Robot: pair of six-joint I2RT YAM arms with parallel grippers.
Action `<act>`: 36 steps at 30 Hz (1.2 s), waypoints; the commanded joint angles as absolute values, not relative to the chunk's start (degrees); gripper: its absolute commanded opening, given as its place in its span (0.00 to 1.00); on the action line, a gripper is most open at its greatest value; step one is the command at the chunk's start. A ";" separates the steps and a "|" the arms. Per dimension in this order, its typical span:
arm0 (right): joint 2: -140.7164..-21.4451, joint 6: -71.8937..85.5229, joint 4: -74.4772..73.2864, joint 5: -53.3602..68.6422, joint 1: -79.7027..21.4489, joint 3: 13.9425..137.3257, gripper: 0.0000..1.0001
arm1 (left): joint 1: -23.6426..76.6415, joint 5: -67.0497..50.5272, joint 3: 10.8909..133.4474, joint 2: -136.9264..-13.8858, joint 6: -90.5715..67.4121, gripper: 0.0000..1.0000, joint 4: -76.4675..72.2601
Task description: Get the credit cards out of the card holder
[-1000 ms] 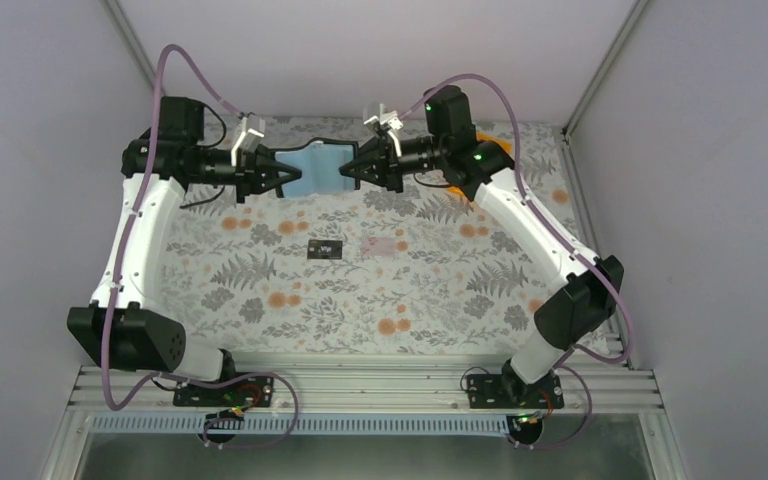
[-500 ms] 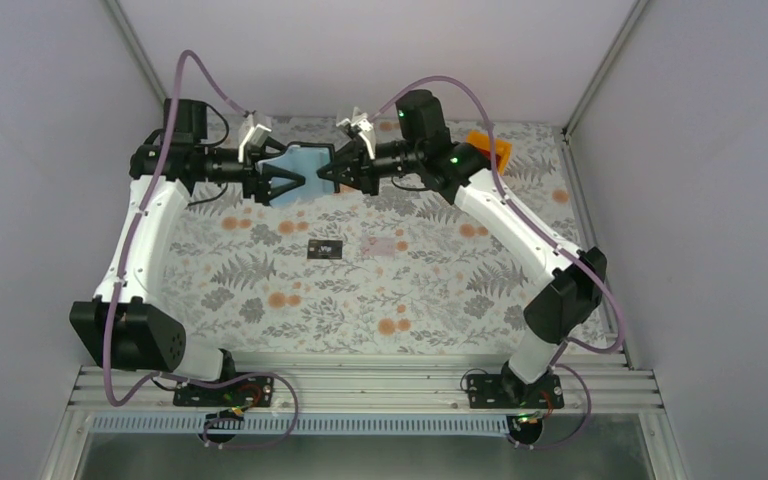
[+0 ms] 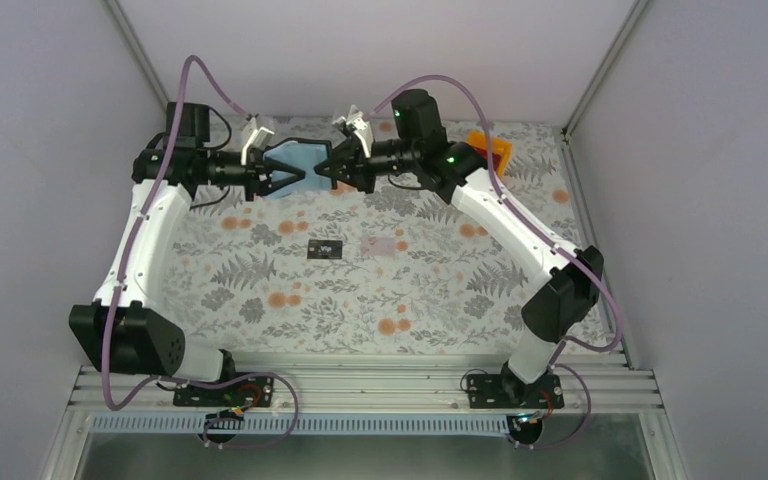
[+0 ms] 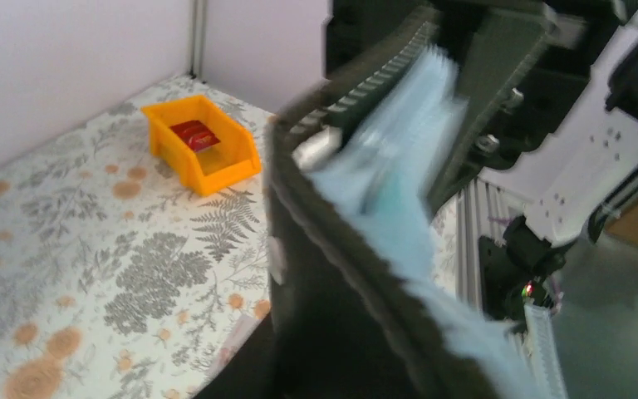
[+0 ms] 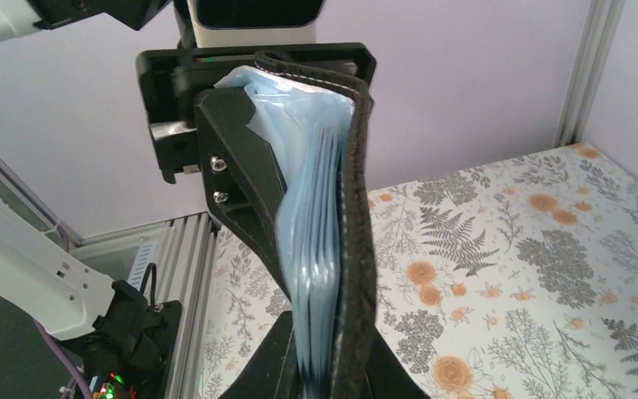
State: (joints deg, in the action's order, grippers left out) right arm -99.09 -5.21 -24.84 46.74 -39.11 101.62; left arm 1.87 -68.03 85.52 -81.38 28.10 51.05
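Black card holder (image 3: 295, 160) hung in mid-air at upper centre of the top view; we judged the task about half done.
We logged two credit cards out on the table (image 3: 260, 290) at mid-frame: black card (image 3: 326, 249) and pale pink card (image 3: 385, 246), near each other. Teal and blue ones weren't visible; probably inside the bluish sleeves. Both arms stretched far, wrists facing. Right gripper (image 3: 320, 175) pinched one end of the holder; left gripper (image 3: 298, 180) straddled the other, clamping or not we couldn't tell.
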 commanded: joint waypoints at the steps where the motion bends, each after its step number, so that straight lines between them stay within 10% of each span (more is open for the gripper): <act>1: -98.20 -6.11 -24.35 52.10 -39.77 104.02 0.07 | 1.58 -70.81 85.84 -80.57 31.65 0.09 51.78; 15: -95.71 -7.64 -24.91 50.92 -34.97 99.26 0.49 | 1.50 -76.58 87.03 -80.59 38.75 0.02 57.93; 24: -98.81 -4.59 -23.94 53.80 -34.47 101.63 0.49 | 1.52 -79.76 87.60 -80.60 44.57 0.02 62.51; 33: -100.99 -5.27 -25.58 58.49 -35.32 103.50 0.19 | 1.49 -79.79 87.42 -80.79 44.37 0.02 62.20; 36: -100.81 -5.14 -25.27 58.90 -35.70 103.07 0.27 | 1.51 -79.30 87.15 -80.86 43.26 0.02 61.34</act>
